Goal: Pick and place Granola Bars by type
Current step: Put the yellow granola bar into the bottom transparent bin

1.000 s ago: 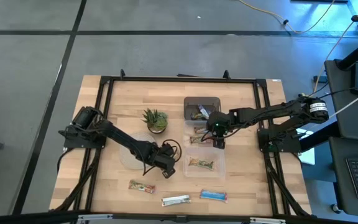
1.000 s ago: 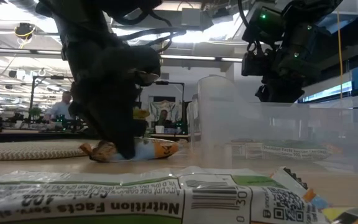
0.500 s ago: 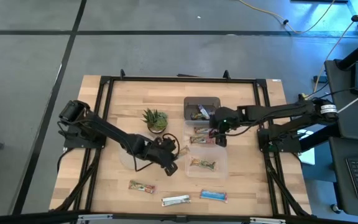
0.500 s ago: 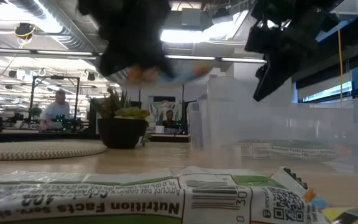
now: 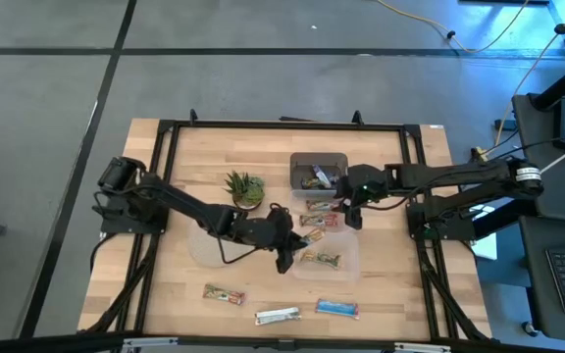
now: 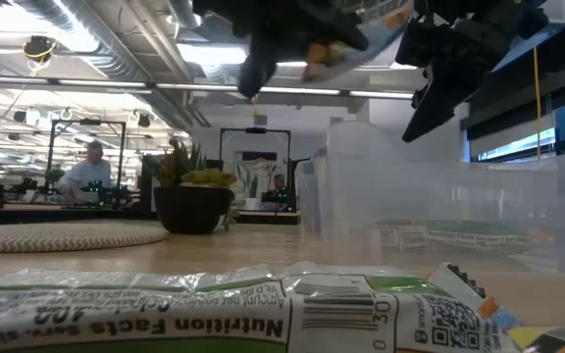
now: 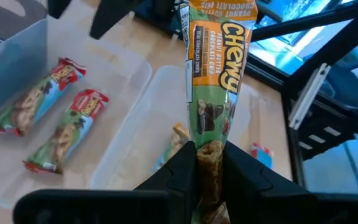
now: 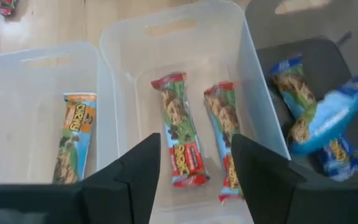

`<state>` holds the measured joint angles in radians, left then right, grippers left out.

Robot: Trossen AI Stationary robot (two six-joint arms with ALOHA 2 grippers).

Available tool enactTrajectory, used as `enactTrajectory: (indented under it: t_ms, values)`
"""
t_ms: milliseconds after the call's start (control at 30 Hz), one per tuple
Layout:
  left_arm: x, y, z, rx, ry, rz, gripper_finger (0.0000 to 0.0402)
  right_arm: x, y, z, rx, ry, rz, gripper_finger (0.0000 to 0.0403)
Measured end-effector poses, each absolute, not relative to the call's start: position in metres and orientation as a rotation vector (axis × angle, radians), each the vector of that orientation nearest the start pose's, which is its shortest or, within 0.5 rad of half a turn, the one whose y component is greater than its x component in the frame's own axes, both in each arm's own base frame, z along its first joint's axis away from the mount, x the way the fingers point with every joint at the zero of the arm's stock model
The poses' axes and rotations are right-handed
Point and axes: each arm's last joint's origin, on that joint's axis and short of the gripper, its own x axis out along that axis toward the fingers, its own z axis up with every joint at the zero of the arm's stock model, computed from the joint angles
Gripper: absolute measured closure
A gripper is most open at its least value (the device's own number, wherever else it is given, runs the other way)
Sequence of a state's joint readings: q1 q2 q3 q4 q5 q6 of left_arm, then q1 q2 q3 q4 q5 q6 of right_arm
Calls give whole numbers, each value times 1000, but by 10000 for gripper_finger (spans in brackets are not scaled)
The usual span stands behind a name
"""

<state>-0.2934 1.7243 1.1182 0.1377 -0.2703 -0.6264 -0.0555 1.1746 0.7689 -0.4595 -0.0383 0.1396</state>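
My left gripper is shut on a Chewy granola bar in an orange and green wrapper, up in the air at the near clear bin's left rim. In the low view the bar shows high up. That bin holds one similar bar. My right gripper is open and hovers over the middle clear bin, where two red and green bars lie flat. Blue bars lie in the dark grey bin. My left gripper pinches the Chewy bar between its two fingers at one end of the wrapper. The bar runs straight on from the fingertips, in line with them. It is lifted clear of the table and the bins.
Three more bars lie along the table's near edge: a red and green one, a silver-white one and a blue one. A small potted plant and a round pale mat are left of the bins.
My left gripper has lifted the Chewy bar off the table beside the mat and carried it up and toward the table's right, to the near clear bin. My right gripper has risen slightly over the middle bin.
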Motion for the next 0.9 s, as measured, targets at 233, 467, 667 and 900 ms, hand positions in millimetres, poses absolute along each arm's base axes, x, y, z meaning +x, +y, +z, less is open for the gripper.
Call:
enactTrajectory:
  t_ms: [233,467,667,900]
  values:
    - [392,-106,216,-426,446,107,347,221,-10,239,185,852,-77,203]
    - [407,-111,197,-386,491,84,347,220,-8,240,189,849,-74,203]
    - [411,-116,175,-400,559,48,347,220,-6,240,182,850,-64,203]
    - [412,-116,168,-466,565,73,347,220,-6,239,181,859,-65,203]
